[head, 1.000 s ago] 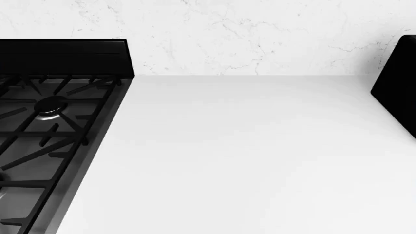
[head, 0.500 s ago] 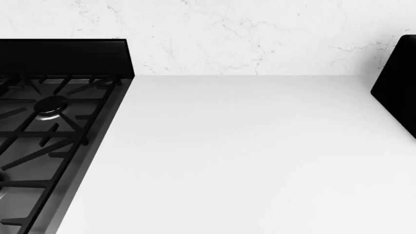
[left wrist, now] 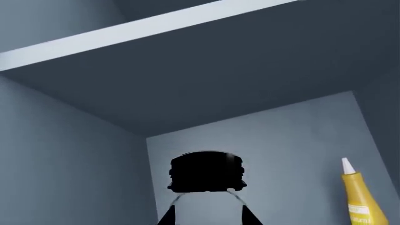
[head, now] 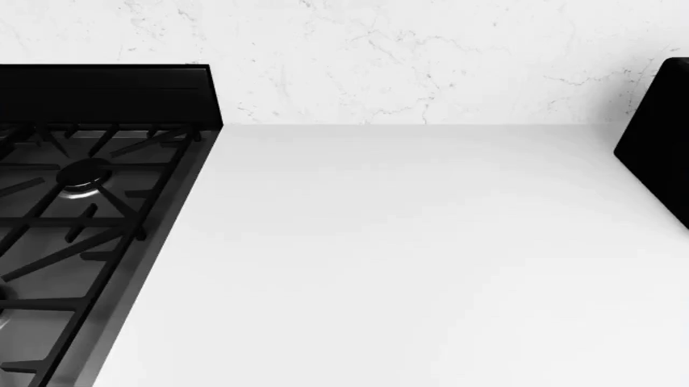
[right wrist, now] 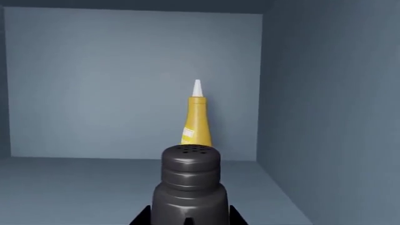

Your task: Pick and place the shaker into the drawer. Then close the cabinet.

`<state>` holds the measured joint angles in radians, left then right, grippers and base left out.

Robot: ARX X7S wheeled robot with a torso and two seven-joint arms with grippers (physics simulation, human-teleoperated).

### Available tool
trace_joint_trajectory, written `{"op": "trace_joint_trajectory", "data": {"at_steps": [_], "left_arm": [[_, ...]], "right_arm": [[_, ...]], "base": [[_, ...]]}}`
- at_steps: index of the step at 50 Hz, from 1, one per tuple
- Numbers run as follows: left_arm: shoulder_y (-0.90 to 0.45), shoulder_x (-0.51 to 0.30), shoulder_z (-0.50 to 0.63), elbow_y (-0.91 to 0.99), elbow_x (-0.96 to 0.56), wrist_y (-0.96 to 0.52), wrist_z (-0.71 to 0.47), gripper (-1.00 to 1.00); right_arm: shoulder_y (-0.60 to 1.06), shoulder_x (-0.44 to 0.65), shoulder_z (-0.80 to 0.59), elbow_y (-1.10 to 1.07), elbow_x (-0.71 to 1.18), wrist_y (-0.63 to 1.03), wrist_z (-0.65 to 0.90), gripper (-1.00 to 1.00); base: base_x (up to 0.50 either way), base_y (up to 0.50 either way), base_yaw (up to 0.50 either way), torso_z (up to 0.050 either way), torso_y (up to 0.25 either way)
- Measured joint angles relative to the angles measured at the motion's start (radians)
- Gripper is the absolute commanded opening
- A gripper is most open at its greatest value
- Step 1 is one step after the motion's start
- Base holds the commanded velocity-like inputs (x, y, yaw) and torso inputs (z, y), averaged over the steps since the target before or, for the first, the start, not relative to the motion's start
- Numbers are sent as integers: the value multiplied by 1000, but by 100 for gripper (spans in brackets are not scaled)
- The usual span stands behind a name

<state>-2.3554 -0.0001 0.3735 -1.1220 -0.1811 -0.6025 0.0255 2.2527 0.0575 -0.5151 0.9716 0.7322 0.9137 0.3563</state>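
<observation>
You see one shaker point(right wrist: 190, 180) in your right gripper point(right wrist: 187, 216), clenched on it; one yellow squeeze bottle point(right wrist: 196, 123) behind, label unreadable; left gripper point(left wrist: 206, 218) state unclear.

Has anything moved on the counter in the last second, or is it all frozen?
Nothing visibly changed. From the head view, the stove, the white counter and the black machine at the right edge sit exactly as they did a second ago, and neither arm shows there.
</observation>
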Motion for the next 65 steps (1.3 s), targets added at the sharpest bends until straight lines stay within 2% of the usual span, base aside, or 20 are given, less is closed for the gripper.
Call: {"op": "trace_joint_trajectory", "data": {"at_steps": [8, 23, 34, 65], "left_arm": [[0, 0, 0, -2, 0, -2, 4, -100], [0, 0, 2, 3, -4, 54, 28, -100], [0, 0, -1, 1, 0, 76, 40, -100], [0, 0, 17, -12, -17, 85, 48, -100]], "right_arm": [[-15, 10, 10, -41, 19, -12, 16, -100], [-32, 44, 19, -174, -7, -165, 35, -100], [-35, 54, 18, -233, -20, -219, 50, -100], [-39, 63, 13, -274, -15, -217, 72, -100]], "base": [[0, 0, 0, 0, 0], [0, 0, 0, 0, 0], [-16, 0, 0, 0, 0], [-433, 0, 0, 0, 0]]}}
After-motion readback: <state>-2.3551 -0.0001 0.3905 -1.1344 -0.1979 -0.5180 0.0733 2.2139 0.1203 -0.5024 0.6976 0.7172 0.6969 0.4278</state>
